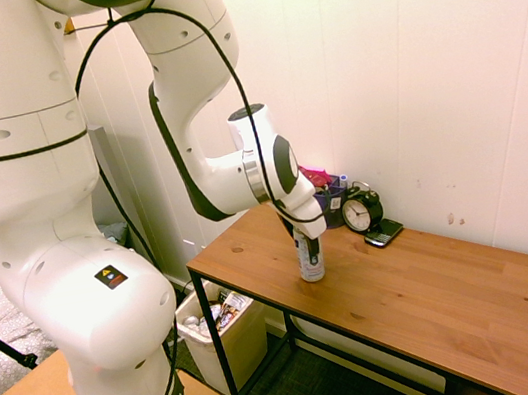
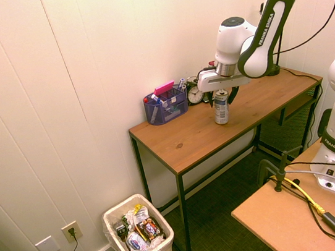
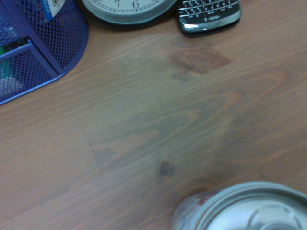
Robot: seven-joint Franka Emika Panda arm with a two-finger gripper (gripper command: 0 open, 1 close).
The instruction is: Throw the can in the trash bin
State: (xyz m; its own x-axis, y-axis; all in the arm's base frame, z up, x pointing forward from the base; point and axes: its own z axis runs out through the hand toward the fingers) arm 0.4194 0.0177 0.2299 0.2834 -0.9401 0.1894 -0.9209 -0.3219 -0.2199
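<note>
Can (image 1: 310, 259): upright on table (image 1: 432, 291), near the table's front edge, well forward of the clock. Silver-white body, dark print, metal top visible close-up in the wrist view (image 3: 249, 208).

Gripper (image 1: 307, 235): directly above can, fingers down around its upper part. Grip state: cannot tell whether closed on the can or only straddling it; fingertips merge with the can top in both exterior views (image 2: 220, 95).

Clock (image 1: 361, 211): black, round, white dial, behind can against the wall. Lower dial edge visible in the wrist view (image 3: 127, 9).

Phone (image 1: 383, 232): dark, keypad type, flat on table, just beside clock on the side away from the organizer. Also visible in the wrist view (image 3: 209, 15), close to clock.

Organizer (image 2: 166, 105): blue mesh, filled with pens and a pink item, beside clock, at the wall. Mesh corner visible in the wrist view (image 3: 36, 48).

Bin (image 2: 139, 235): off-white, on the floor, past the table end nearest the organizer, well below can level. Lined with a bag, holding wrappers and other trash. In the first exterior view (image 1: 222, 341), under and beside the table's end, well apart from can.
</note>
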